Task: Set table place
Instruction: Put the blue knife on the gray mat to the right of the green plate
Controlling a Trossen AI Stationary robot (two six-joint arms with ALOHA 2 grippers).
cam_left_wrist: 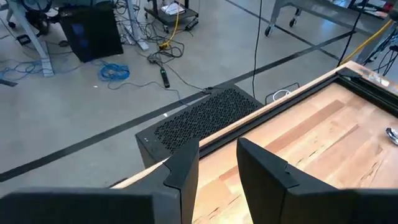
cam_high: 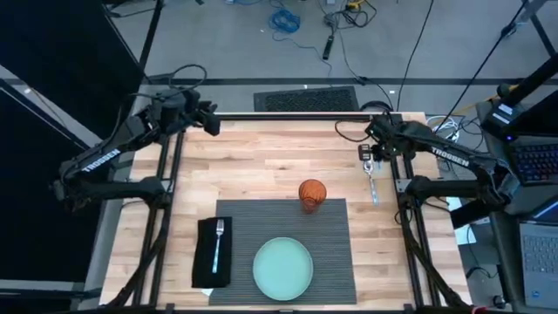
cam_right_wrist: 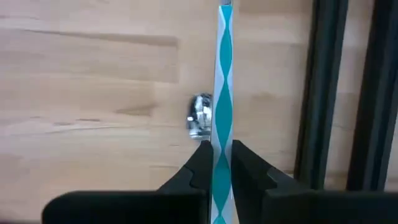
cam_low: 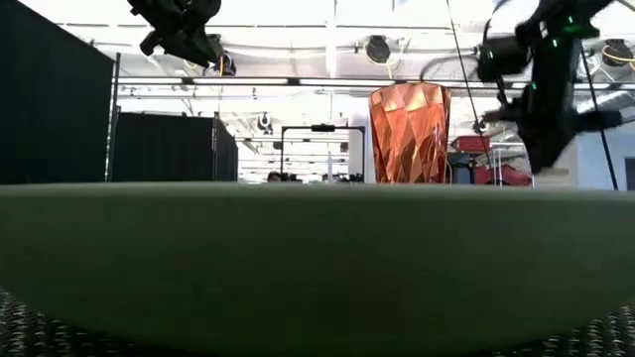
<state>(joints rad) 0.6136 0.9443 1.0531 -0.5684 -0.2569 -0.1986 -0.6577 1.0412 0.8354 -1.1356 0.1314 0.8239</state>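
The dark grey ribbed placemat [cam_high: 331, 235] lies at the table's near middle. On it sit a pale green plate [cam_high: 282, 267] and, at its far edge, an orange faceted cup [cam_high: 312, 194]. Left of it a fork [cam_high: 218, 240] lies on a black napkin [cam_high: 212, 262]. My right gripper [cam_right_wrist: 219, 162] is over the wood at the far right, shut on a thin utensil [cam_high: 373, 187] with a teal and white patterned handle [cam_right_wrist: 224, 74]. My left gripper [cam_left_wrist: 217, 168] hangs open over the far left corner with nothing between its fingers. My right gripper pinches the teal and white handle [cam_right_wrist: 222, 144] between its two fingers. The utensil runs on past the fingertips, along the fingers, toward the table's near edge. I cannot tell whether its far end rests on the wood.
A small shiny metal piece [cam_right_wrist: 200, 116] shows against the wood beside the handle. The black frame rails [cam_high: 403, 187] run along the table's right side, close to my right gripper. Bare wood lies between the placemat and the far edge. A black box with a perforated top stands on the floor behind.
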